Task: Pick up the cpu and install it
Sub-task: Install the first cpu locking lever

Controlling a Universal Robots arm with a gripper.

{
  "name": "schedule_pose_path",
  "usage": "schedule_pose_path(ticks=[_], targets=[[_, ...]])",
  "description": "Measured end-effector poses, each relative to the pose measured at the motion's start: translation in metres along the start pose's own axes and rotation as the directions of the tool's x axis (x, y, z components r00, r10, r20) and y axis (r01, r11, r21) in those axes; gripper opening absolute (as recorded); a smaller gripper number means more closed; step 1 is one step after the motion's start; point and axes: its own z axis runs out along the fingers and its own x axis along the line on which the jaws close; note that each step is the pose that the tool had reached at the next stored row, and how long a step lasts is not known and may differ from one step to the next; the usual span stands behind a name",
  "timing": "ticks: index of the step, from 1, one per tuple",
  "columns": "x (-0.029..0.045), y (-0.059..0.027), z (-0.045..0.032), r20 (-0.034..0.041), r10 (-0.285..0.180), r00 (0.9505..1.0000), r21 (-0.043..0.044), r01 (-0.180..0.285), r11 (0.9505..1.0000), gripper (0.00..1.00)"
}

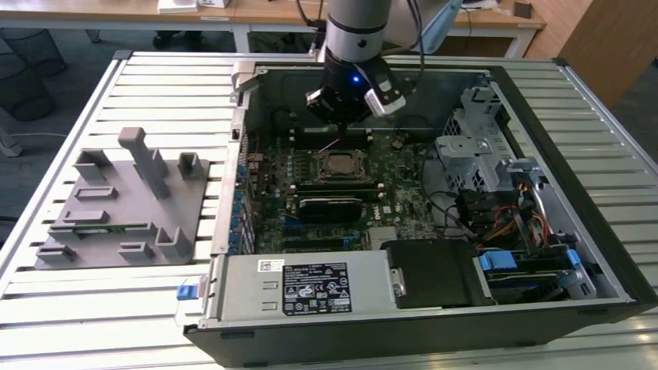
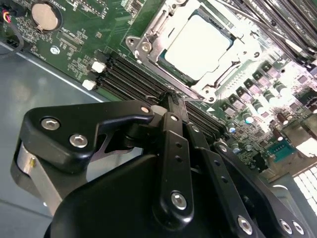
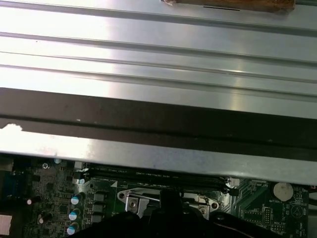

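Note:
The cpu (image 1: 337, 163), a flat silver square, lies inside the open metal socket frame (image 2: 148, 34) on the green motherboard (image 1: 396, 193) of the open computer case. In the second wrist view the cpu (image 2: 198, 47) sits level in the frame with nothing touching it. My gripper (image 1: 331, 122) hangs a little above the board, just behind the socket toward the case's far wall. Its black fingers (image 2: 171, 106) meet at the tip with nothing between them. In the first wrist view the gripper (image 3: 168, 201) hides the middle of the socket.
A grey fixture plate with upright blocks (image 1: 123, 200) stands on the slatted table at the exterior view's left. Inside the case are a black block (image 1: 329, 206) below the socket, memory slots (image 2: 133, 82), a power supply (image 1: 308, 285) and a drive cage (image 1: 494, 169).

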Motion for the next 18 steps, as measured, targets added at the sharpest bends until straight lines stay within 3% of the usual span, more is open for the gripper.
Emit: schedule_pose_path(ticks=[18], targets=[[-0.0088, -0.0024, 0.0174, -0.0001, 0.000, 1.0000, 0.0001, 0.000, 1.0000, 0.11]])
